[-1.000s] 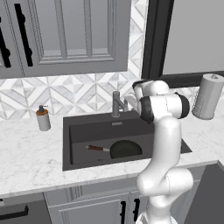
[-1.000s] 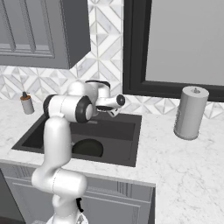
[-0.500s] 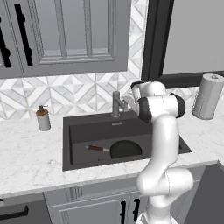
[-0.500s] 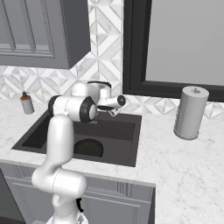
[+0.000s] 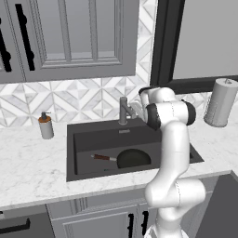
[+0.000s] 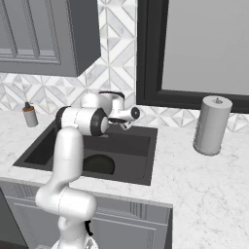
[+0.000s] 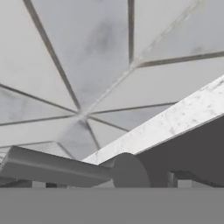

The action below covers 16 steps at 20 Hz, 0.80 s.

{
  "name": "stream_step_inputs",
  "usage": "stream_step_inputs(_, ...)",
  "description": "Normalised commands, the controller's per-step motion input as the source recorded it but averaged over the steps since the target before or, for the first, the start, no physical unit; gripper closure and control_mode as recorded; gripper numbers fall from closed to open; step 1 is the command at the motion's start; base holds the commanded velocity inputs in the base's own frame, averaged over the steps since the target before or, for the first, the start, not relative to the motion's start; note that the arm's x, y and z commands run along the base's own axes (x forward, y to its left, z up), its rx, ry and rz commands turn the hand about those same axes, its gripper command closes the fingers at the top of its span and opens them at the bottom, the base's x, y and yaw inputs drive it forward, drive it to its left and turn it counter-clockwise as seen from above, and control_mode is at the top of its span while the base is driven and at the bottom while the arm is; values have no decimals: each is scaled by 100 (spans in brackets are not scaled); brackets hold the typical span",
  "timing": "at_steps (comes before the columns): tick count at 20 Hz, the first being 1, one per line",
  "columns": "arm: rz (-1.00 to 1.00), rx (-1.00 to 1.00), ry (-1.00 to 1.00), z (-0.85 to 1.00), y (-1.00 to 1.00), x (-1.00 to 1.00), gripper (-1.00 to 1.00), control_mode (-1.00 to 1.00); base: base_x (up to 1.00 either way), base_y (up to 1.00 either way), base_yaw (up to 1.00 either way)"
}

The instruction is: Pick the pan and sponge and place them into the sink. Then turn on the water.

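White marble counter (image 5: 32, 167), tiled backsplash. I note the pan (image 5: 132, 158) lies in the sink (image 5: 83, 142), handle pointing left; sponge too small to confirm. Gripper (image 6: 127, 116) sits at the faucet (image 5: 124, 110) (jaw state unreadable); water remains. Soap dispenser (image 5: 45, 126) far left, paper towel roll (image 5: 220, 102) right, neither obstructing.

arm: the white Franka arm with dark joints is rising from its base, its upper link standing nearly upright
elbow: it is bending at a dark-banded joint at the top and turning toward the back wall
wrist: it is reaching forward and level from that joint, ending in a rounded black cap
gripper: the two-finger gripper (image 6: 127, 124) is pointing down and toward the wall below the wrist; whether its jaws are standing apart or together cannot be told
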Motion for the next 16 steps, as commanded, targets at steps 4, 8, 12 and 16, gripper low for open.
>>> stream_step_inputs(4, 0, 2, 0, -6, 0, 21, -100, -100, 0, 0, 0)
stream_step_inputs(8, 0, 1, 0, -3, 0, 24, 100, -100, 0, 0, 0)
stream_step_inputs(12, 0, 0, 0, 0, -2, 5, 100, -100, 0, 0, 0)
stream_step_inputs(16, 0, 0, 0, 0, 0, 1, 100, -100, 0, 0, 0)
